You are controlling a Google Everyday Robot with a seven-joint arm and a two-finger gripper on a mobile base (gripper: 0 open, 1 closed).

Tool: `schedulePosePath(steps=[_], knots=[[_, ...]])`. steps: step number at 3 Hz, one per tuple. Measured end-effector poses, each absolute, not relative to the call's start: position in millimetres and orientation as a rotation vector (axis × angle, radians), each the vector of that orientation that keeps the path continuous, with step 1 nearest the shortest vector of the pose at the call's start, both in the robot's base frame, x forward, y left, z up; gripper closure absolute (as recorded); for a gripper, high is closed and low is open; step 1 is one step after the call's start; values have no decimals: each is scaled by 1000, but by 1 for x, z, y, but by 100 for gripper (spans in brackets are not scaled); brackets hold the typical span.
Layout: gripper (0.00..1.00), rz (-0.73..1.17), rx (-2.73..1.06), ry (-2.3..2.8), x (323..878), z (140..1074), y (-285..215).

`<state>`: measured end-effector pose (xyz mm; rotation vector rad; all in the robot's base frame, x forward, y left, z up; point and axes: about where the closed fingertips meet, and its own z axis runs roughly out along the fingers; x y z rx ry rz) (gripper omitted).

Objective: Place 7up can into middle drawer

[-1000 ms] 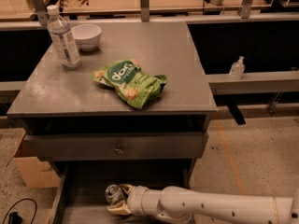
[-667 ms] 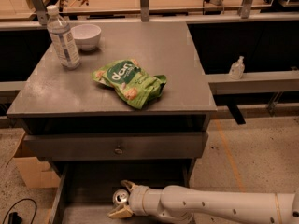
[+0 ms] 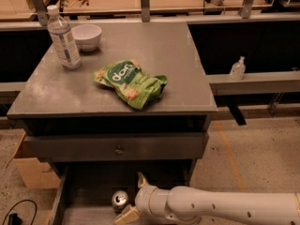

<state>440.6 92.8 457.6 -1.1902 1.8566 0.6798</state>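
The 7up can stands upright on the floor of the open middle drawer, showing its shiny silver top. My gripper reaches in from the right on a white arm. It is open, with one finger behind the can and one in front. The can sits just left of the fingertips, at the mouth of the gap, and I cannot tell whether a finger touches it. The front part of the drawer is cut off by the lower edge of the view.
A shut grey drawer front with a round knob is above the open drawer. On the cabinet top lie a green snack bag, a clear plastic bottle and a white bowl. A cardboard box stands at the left.
The gripper was partly open around the can a second ago. It has since opened its fingers wider and drawn back a little to the right, leaving the can in the drawer.
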Motion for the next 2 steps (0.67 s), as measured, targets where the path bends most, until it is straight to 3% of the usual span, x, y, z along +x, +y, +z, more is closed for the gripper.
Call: schedulePosePath(steps=[2], knots=[[42,540,-1076,1911,401,553,26]])
